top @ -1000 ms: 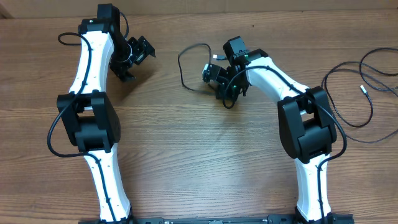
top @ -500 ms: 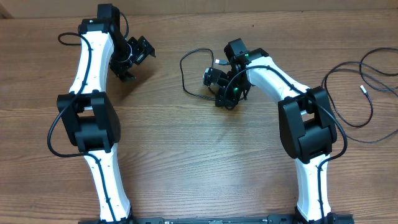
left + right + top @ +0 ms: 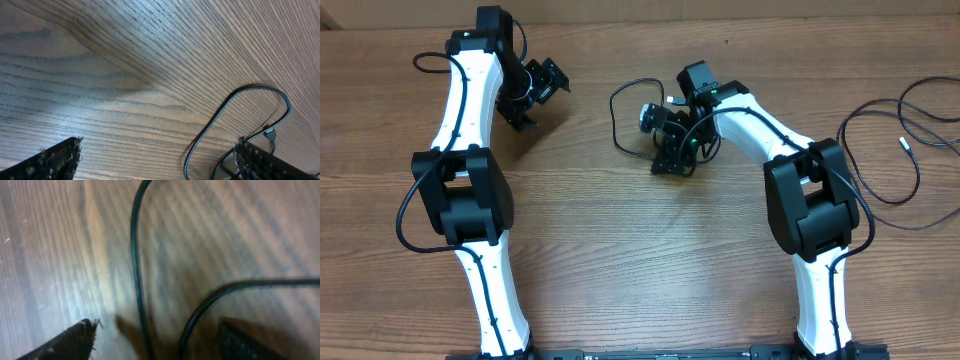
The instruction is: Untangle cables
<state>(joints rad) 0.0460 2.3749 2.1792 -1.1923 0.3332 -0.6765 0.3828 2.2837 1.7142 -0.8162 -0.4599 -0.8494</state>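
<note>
Cables, first bunch (image 3: 612, 115): lies as a black loop on the wooden table (image 3: 620, 250), curls out just left of the right claw (image 3: 663, 143), and runs two strands between its fingers (image 3: 75, 340). Right claw: stands with jaws apart, straddles those strands, not closed on them. Second bunch (image 3: 842, 130): sprawls in loose loops well to the right of that claw, with one silver tip (image 3: 903, 143) showing. Left claw (image 3: 535, 95): hangs with jaws wide apart, well left of the first bunch.
</note>
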